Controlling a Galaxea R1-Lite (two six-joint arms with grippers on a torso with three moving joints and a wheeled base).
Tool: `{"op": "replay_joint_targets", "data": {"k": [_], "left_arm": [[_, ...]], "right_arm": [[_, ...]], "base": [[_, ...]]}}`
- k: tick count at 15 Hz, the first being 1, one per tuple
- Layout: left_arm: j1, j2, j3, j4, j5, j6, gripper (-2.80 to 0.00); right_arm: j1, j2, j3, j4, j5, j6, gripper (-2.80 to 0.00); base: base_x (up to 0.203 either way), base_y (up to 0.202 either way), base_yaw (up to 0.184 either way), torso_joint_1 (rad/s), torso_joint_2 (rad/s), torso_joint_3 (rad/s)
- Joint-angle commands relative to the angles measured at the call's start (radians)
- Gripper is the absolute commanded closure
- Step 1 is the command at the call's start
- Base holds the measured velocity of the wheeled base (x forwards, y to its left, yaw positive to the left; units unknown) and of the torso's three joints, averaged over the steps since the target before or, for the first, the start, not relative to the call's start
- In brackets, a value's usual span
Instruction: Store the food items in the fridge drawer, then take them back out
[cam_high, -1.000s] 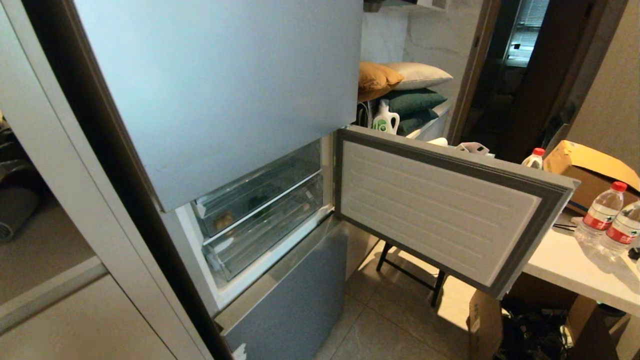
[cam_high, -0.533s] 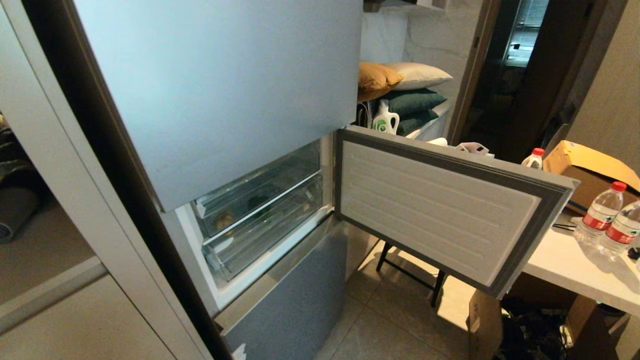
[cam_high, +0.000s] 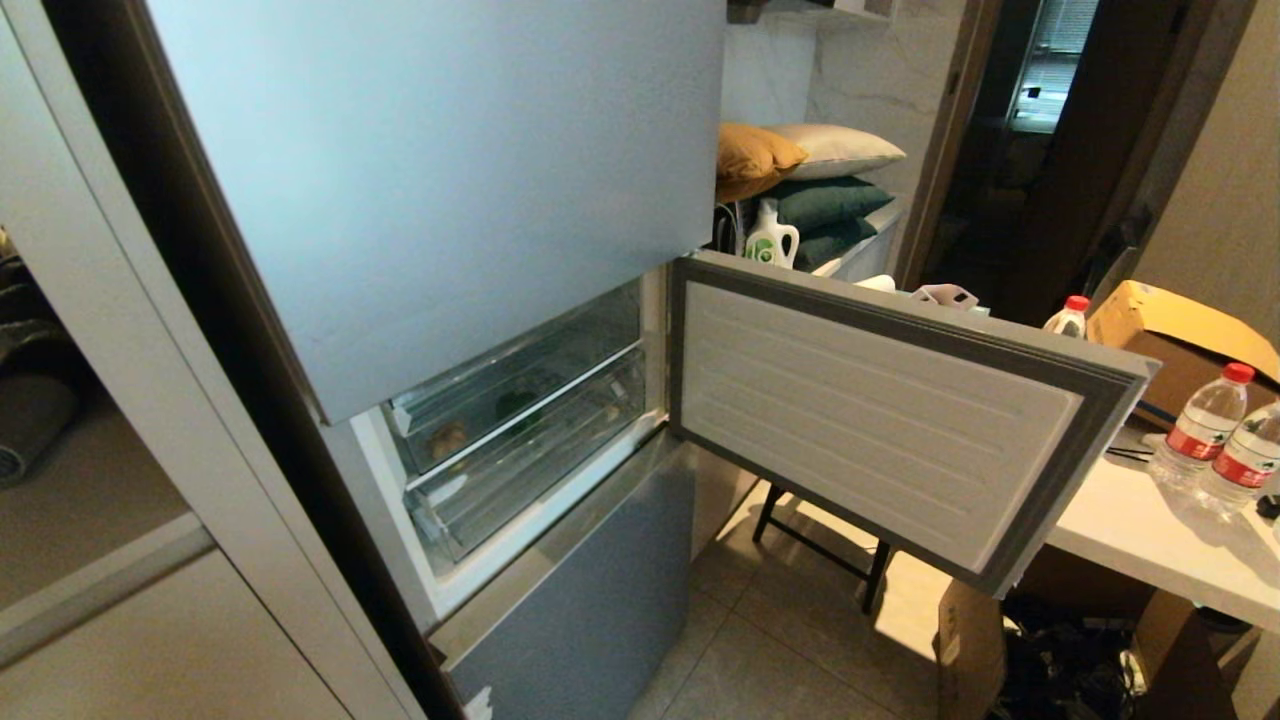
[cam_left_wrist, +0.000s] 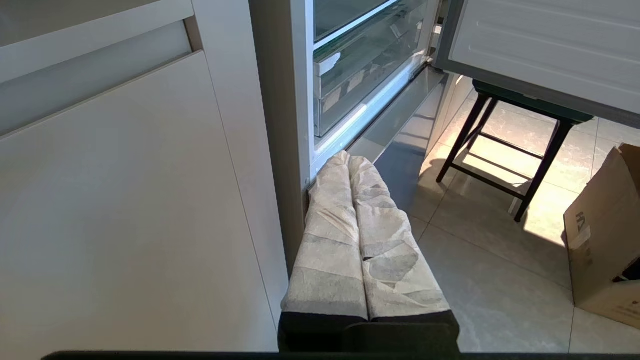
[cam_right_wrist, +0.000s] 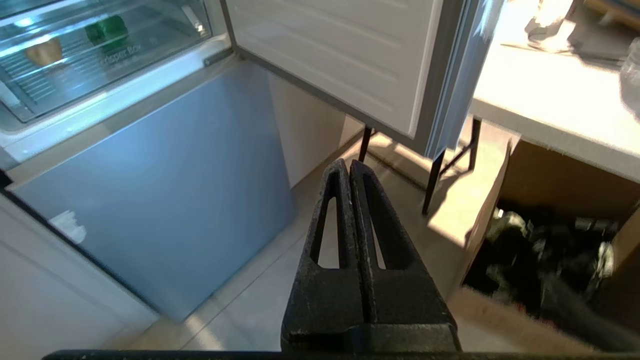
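Fridge middle door (cam_high: 880, 420) swung wide open. Clear fridge drawer (cam_high: 510, 385) pushed in — tan potato (cam_high: 447, 437) toward its left end, green pepper (cam_high: 517, 400) near the middle, apart. Left gripper (cam_left_wrist: 348, 161), cloth-wrapped, fingers pressed together, low by the fridge's lower corner. Right gripper (cam_right_wrist: 348, 165) — fingers together, empty, above the floor tiles before the lower door.

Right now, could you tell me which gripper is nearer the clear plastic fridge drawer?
Likely left: the left gripper hangs just below the clear plastic fridge drawer; the right gripper is farther out, over the tiled floor.
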Motion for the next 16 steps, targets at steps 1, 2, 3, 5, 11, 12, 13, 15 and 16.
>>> {"op": "replay_joint_targets", "data": {"k": [1,2,3,5,11,12,13,15,16], "left_arm": [[0.0,0.0,0.001,0.001,0.0,0.0,0.0],[0.0,0.0,0.0,0.001,0.0,0.0,0.0],[0.0,0.0,0.0,0.001,0.0,0.0,0.0],[0.0,0.0,0.001,0.001,0.0,0.0,0.0],[-0.001,0.0,0.001,0.001,0.0,0.0,0.0],[0.0,0.0,0.0,0.001,0.0,0.0,0.0],[0.0,0.0,0.0,0.001,0.0,0.0,0.0],[0.0,0.0,0.001,-0.001,0.0,0.0,0.0],[0.0,0.0,0.001,0.001,0.0,0.0,0.0]], "right_arm": [[0.0,-0.086,0.03,0.001,0.003,-0.005,0.0],[0.0,-0.086,0.032,0.001,0.008,-0.007,0.0],[0.0,-0.086,0.032,0.001,0.023,-0.001,0.0],[0.0,-0.086,0.032,-0.001,0.032,-0.014,0.0],[0.0,-0.086,0.036,-0.002,0.007,0.021,0.0],[0.0,-0.086,0.039,-0.003,0.0,0.052,0.0],[0.0,-0.086,0.04,-0.004,-0.001,0.06,0.0],[0.0,-0.086,0.04,-0.004,-0.001,0.055,0.0],[0.0,-0.086,0.039,-0.004,-0.003,0.051,0.0]], "base": [[0.0,0.0,0.0,0.0,0.0,0.0],[0.0,0.0,0.0,0.0,0.0,0.0],[0.0,0.0,0.0,0.0,0.0,0.0],[0.0,0.0,0.0,0.0,0.0,0.0],[0.0,0.0,0.0,0.0,0.0,0.0],[0.0,0.0,0.0,0.0,0.0,0.0],[0.0,0.0,0.0,0.0,0.0,0.0],[0.0,0.0,0.0,0.0,0.0,0.0],[0.0,0.0,0.0,0.0,0.0,0.0]]}}
